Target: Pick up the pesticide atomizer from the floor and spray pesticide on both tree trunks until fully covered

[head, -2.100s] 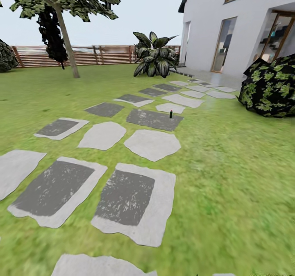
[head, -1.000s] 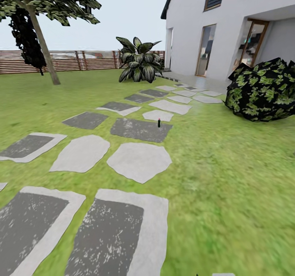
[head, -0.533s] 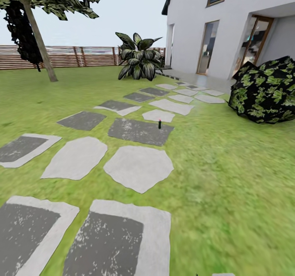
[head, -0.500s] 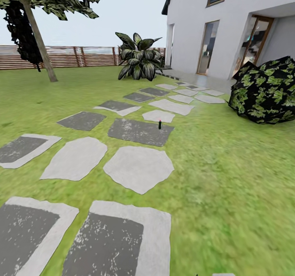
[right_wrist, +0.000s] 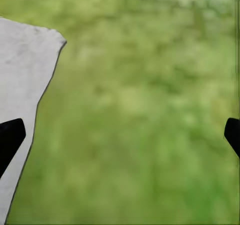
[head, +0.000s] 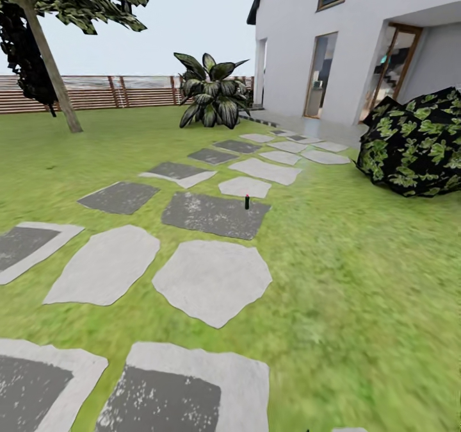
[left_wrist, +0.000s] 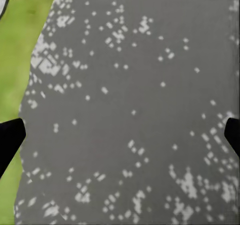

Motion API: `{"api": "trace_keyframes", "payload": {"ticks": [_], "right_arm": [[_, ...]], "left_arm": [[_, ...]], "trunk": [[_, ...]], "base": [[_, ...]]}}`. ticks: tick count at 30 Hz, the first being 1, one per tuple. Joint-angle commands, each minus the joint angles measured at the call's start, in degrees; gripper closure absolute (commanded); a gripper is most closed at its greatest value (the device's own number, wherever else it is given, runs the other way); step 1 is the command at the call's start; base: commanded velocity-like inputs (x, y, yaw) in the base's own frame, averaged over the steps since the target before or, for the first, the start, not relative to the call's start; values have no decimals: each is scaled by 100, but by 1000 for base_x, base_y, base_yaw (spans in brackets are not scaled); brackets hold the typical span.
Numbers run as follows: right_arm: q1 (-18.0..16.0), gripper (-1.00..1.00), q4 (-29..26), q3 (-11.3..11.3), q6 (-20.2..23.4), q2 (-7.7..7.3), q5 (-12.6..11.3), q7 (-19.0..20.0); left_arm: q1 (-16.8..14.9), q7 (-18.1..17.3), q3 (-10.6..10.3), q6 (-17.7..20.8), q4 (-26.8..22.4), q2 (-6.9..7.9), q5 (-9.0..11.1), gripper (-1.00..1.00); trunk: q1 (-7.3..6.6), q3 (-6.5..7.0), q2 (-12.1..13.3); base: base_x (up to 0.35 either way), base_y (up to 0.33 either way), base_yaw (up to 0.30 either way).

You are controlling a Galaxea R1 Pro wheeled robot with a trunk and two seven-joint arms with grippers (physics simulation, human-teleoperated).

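Note:
The pesticide atomizer (head: 247, 202), a tiny dark bottle with a red top, stands upright at the far right edge of a dark grey stepping slab (head: 211, 214), several slabs ahead of me. A tall tree with a bare grey-tan trunk (head: 52, 79) rises at the far left before the slat fence (head: 121, 91). My left gripper (left_wrist: 120, 135) is open, its black fingertips (left_wrist: 10, 135) wide apart over a speckled grey slab. My right gripper (right_wrist: 120, 135) is open too, above grass (right_wrist: 145, 110) beside a pale slab edge.
A path of grey stepping slabs runs across the lawn toward the white house (head: 358, 34). A broad-leaved plant (head: 211, 99) stands by the house corner and a dark leafy bush (head: 416, 143) sits on the right. Open grass lies to the right of the path.
The whole view has shifted as I roll forward along the path: the slabs and atomizer have drawn nearer and lower in the picture, and the tree has slid left.

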Motion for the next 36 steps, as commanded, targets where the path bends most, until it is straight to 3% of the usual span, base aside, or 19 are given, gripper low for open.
{"api": "trace_keyframes", "payload": {"ticks": [1,8,36], "right_arm": [[-4,-100,4,-1,-18,0,2,-2],[-4,-100,0,-1,-18,0,2,-2],[-4,-100,-2,-1,-18,0,2,-2]], "left_arm": [[-1,0,4,-17,3,0,25,-100],[-1,0,4,-17,3,2,25,-100],[-1,0,4,-17,3,9,25,-100]], "trunk": [[2,-5,-1],[2,-5,-1],[2,-5,-1]], "base": [[338,0,-238],[338,0,-119],[338,0,-1]]}}
